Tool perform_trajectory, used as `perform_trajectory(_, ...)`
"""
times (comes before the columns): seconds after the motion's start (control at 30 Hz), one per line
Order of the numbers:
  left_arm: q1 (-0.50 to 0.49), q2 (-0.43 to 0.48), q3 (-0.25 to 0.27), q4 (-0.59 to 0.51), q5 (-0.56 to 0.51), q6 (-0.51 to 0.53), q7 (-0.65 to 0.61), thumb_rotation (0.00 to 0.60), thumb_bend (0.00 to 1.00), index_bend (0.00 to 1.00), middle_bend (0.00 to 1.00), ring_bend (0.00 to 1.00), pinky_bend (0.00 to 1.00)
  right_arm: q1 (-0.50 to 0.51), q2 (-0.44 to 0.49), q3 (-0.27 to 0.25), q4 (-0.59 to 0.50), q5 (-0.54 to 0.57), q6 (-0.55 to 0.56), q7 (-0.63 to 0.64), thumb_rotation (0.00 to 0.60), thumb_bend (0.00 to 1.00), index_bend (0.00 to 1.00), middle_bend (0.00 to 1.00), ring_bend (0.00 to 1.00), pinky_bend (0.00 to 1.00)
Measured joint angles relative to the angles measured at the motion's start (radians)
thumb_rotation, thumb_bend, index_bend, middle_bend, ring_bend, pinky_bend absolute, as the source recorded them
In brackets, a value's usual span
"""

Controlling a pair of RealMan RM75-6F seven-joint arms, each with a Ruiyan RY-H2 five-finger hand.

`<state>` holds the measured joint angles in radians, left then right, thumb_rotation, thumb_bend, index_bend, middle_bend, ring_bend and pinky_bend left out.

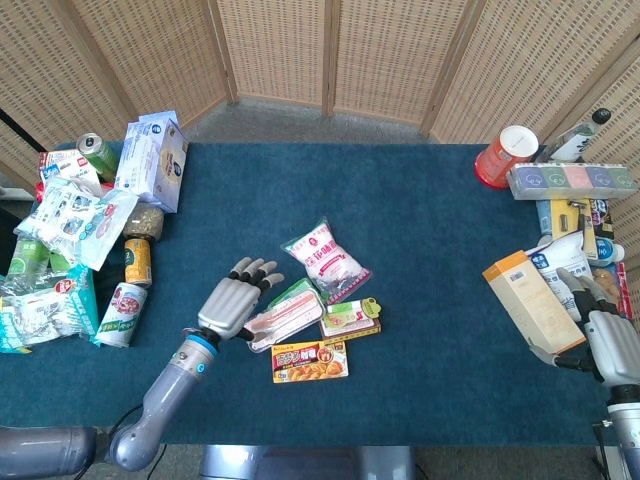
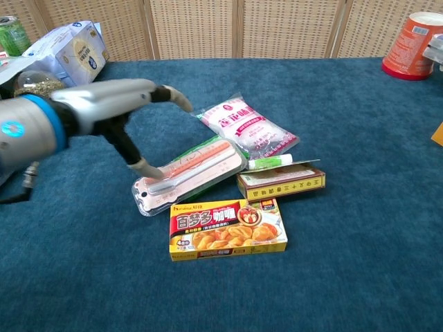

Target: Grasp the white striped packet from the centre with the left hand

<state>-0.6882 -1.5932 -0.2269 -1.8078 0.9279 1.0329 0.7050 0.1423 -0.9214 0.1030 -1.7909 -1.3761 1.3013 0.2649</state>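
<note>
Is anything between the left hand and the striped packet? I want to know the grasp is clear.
Nothing visible does. The left hand hangs open over the packet's left end, a fingertip at or near its surface. The pink bag and curry box lie beside it, outside the hand's path.

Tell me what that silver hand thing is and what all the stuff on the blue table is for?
It is a robot with two arms, each ending in a metal hand. One picture looks down from its head, the other looks out from its chest. Its left hand reaches over the white striped packet, which it wants to grasp, with fingers spread and nothing held yet. Nearby on the blue table lie a pink bag and a yellow curry box. The right hand waits at the edge beside an orange carton.
</note>
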Motion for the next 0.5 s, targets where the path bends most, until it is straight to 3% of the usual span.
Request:
perform_trajectory(0.23, -0.076, -0.105, 0.006, 0.055, -0.056, 0.033, 0.056, 0.6, 0.0, 0.15, 0.0, 0.0, 0.0, -0.002, 0.005, 0.002, 0.005, 0.0, 0.002, 0.02, 0.6, 0.0, 0.0, 0.0, 0.0, 0.0)
perform_trajectory(0.5, -0.106, -0.145, 0.022, 0.102, -0.092, 0.055, 0.069, 0.6, 0.0, 0.15, 0.0, 0.0, 0.0, -0.002, 0.009, 0.003, 0.007, 0.0, 0.002, 0.03, 0.6, 0.0, 0.0, 0.0, 0.0, 0.0)
